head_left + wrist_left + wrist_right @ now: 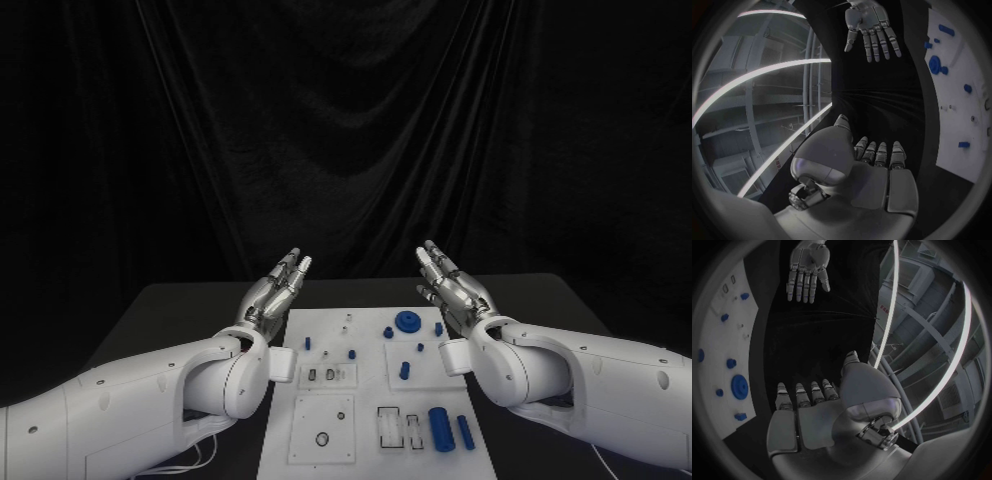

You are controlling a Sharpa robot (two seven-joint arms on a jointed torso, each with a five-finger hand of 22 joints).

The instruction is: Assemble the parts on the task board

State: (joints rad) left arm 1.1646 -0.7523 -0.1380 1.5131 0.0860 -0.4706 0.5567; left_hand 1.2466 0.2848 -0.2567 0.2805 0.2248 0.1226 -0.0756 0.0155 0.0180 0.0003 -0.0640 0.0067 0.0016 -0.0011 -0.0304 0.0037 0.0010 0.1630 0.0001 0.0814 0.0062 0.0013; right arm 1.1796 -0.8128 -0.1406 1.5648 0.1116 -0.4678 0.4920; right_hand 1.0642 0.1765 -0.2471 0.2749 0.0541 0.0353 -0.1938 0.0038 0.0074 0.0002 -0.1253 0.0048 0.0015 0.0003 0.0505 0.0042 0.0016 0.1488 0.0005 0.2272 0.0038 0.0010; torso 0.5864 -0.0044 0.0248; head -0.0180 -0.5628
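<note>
While nothing is held, the fingers of the left hand point(278, 287) and right hand point(451, 283) are kept straight and extended, palms facing each other above the far end of the task board point(378, 395). The blue parts point(449, 428) are laid below and nearer the robot; the large ones, long axis along the board, are judged closer to the right hand.

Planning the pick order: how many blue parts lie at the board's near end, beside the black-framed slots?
2: a thicker blue cylinder right beside the slots, and a thinner one just right of it. The right arm may hide more.
</note>
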